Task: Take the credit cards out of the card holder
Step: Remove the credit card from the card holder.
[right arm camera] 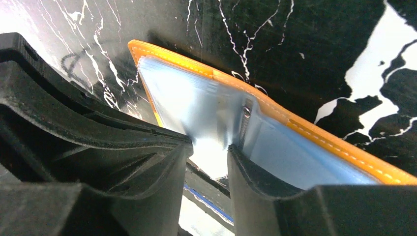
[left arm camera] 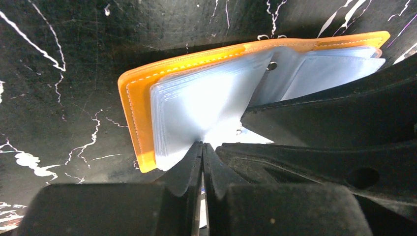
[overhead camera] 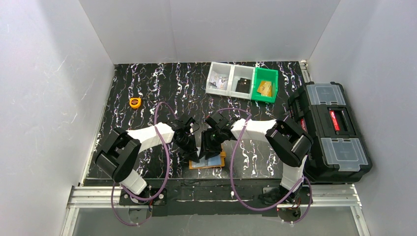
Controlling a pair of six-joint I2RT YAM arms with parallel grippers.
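Looking at both wrist views, we've got the card holder [left arm camera: 140,93] lying open on the black marble table [overhead camera: 147,93], right at both sets of fingertips. Our left gripper [left arm camera: 202,145] is pinched together on the edge of the clear pockets [left arm camera: 196,98]. Our right gripper [right arm camera: 209,147], just beside it, has its jaws apart, with a bright pocket showing in the gap.

Left arm [overhead camera: 147,137] and right arm [overhead camera: 255,129] both reach inward from their bases, wrists pitched down, heads almost meeting at near centre.
Left gripper [left arm camera: 202,150]: fingers pressed flat together, no gap at the tips.
Right gripper [right arm camera: 209,155]: fingers parted, gap plain between them.
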